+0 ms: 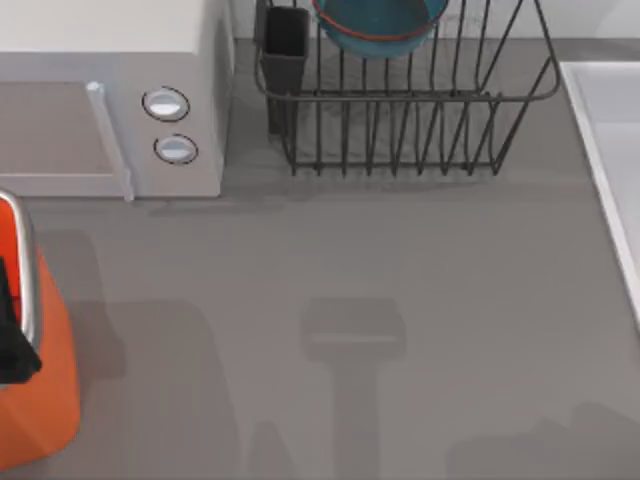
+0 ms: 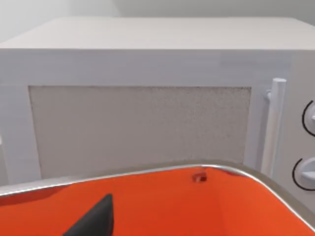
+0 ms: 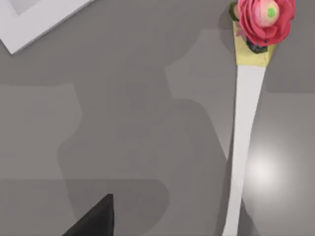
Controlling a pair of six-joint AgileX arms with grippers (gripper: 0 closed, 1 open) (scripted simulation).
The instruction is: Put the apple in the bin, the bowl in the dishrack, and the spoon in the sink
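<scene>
Left fingers (image 2: 96, 221): one dark tip shows in the left wrist view, hanging over the open mouth of the bin (image 2: 206, 206); whether they are apart or together I cannot tell

Left arm from above: a dark shape over the bin (image 1: 40, 400) at the surface's left edge

Bin: upright, orange, with a silver rim; its inner wall lies directly below the left fingers and its far rim is just beyond them

Microwave (image 1: 110, 90): white, past the bin from the left fingers, its door, upright handle and two round knobs facing them

Right fingers (image 3: 96, 221): one dark tip shows in the right wrist view, held above bare grey surface (image 3: 123, 123); apart or together, I cannot tell

Spoon (image 3: 243, 137): flat on the surface, off to one side of the right fingers and not touching them; long white handle, with a pink flower (image 3: 266, 19) at the end farther from the fingers

Sink (image 3: 29, 24): a white corner of its rim lies farther off than the spoon, well apart from the right fingers; from above the sink (image 1: 615, 120) runs along the surface's right edge

Bowl (image 1: 380, 25): teal, sitting inside the dishrack (image 1: 400, 130), well apart from both sets of fingers

Dishrack: dark wire, at the back of the surface between microwave and sink, with its cup (image 1: 285, 50) at the corner nearest the microwave

Surface (image 1: 350, 280): grey, carrying soft shadows across its middle
</scene>
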